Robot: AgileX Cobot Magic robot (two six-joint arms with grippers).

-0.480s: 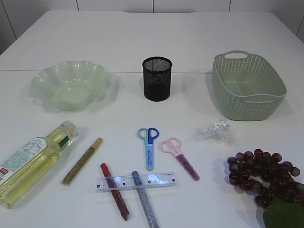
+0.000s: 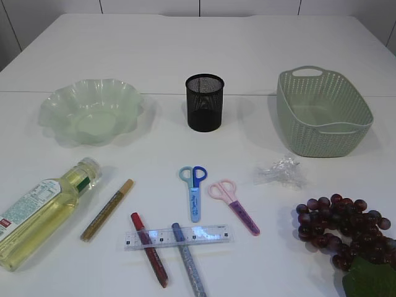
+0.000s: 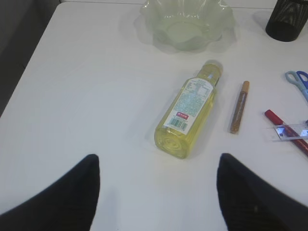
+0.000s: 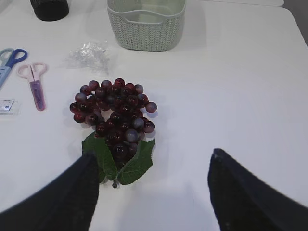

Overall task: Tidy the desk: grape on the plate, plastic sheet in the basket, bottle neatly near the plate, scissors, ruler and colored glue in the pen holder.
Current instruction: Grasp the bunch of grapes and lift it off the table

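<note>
Grape bunch (image 2: 345, 232) lies at 4 o'clock on the table in the exterior view, plate (image 2: 90, 111) at 10, pen holder (image 2: 204, 103) at 12, basket (image 2: 323, 111) at 2, bottle (image 2: 41, 210) at 8, with scissors, ruler (image 2: 177, 236) and glue pens at 6. Left wrist view: left gripper (image 3: 156, 192) fingers spread apart, empty, bottle lying flat at 12 o'clock of them. Right wrist view: right gripper (image 4: 153, 192) fingers apart, empty, grapes at 11 o'clock, plastic sheet (image 4: 88, 54) beyond.

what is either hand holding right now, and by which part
Nothing. The left hand hangs open short of the bottle; the right hand hangs open short of the grapes.
</note>
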